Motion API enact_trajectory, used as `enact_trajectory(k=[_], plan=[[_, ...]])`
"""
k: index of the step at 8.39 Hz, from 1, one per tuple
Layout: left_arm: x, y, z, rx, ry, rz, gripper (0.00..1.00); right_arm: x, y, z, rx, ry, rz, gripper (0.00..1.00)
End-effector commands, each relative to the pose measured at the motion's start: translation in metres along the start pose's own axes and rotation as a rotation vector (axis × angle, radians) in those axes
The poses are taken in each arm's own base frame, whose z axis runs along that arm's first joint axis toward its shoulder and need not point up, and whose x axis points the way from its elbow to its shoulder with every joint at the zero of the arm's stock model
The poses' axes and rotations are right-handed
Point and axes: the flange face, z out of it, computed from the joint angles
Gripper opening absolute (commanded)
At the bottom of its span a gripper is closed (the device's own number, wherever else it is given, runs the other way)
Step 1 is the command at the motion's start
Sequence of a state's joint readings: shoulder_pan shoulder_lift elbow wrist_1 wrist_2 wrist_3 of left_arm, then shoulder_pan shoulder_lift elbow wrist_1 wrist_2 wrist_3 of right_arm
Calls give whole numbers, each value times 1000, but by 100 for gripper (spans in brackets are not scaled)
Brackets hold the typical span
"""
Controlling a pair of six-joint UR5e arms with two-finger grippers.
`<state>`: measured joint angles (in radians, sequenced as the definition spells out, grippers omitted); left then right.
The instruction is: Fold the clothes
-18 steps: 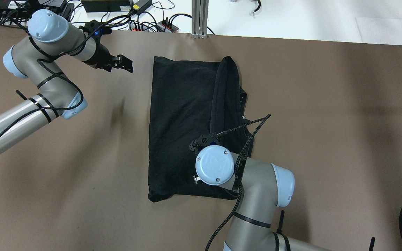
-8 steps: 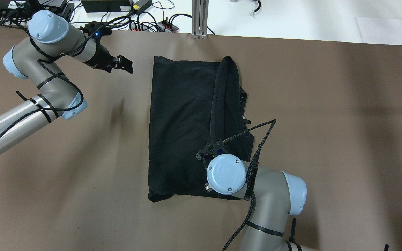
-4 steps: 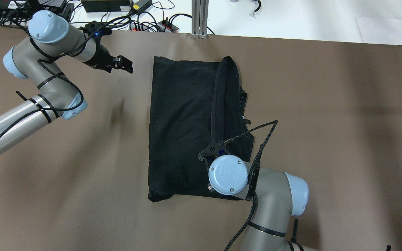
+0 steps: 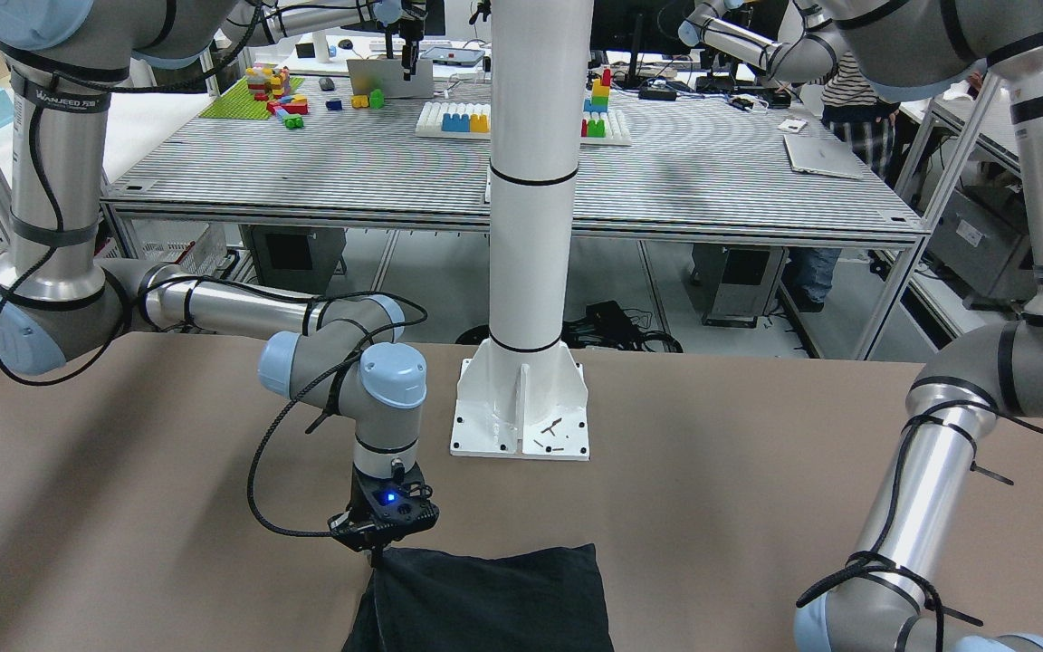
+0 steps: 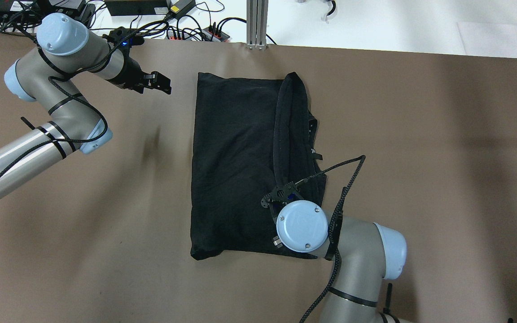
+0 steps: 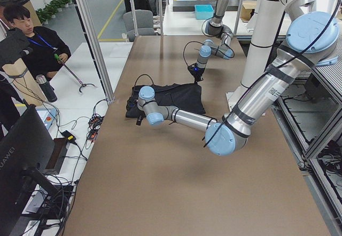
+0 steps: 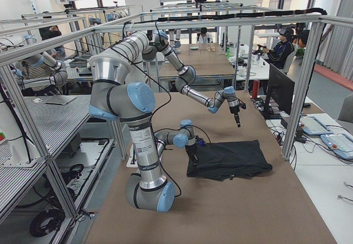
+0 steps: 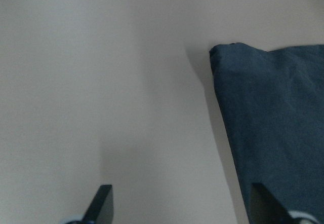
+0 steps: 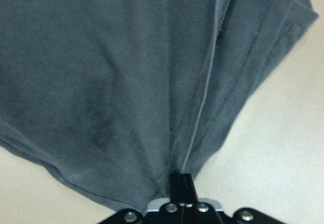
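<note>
The clothes [image 5: 236, 166] sit mid-frame in the overhead view, long axis running top to bottom, with a bunched ridge down the right side. Looks soft, light and floppy, so I'd grab hems or corners. The right gripper [image 9: 179, 179] is pinched tight on the lower-right hem; the left gripper [image 5: 163, 83] hovers upper left, spread wide, holding nothing.

— Right gripper [image 4: 377, 552] tips visible from overhead?
— No, its wrist [image 5: 302, 225] covers them, above the clothes [image 5: 236, 157].
— And the clothes, from the front?
— The bottom edge cuts them off.
</note>
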<state>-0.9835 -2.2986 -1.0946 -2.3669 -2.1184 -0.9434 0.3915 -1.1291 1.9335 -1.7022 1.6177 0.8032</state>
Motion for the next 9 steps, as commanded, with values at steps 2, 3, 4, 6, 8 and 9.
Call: enact_trajectory(k=[2, 3, 4, 6, 8, 9], plan=[[3, 1, 1, -1, 3, 3, 95, 15, 19, 6, -14, 12, 12, 78], [5, 2, -2, 3, 8, 5, 95, 18, 12, 3, -4, 12, 25, 93], [5, 1, -2, 3, 8, 5, 95, 29, -6, -7, 23, 15, 52, 93], [6, 1, -2, 3, 9, 6, 95, 39, -46, 0, 36, 50, 99, 93], [8, 0, -3, 4, 11, 7, 95, 27, -95, 18, 31, 77, 126, 91], [9, 0, -3, 4, 11, 7, 95, 26, -98, 28, 45, 65, 119, 89]])
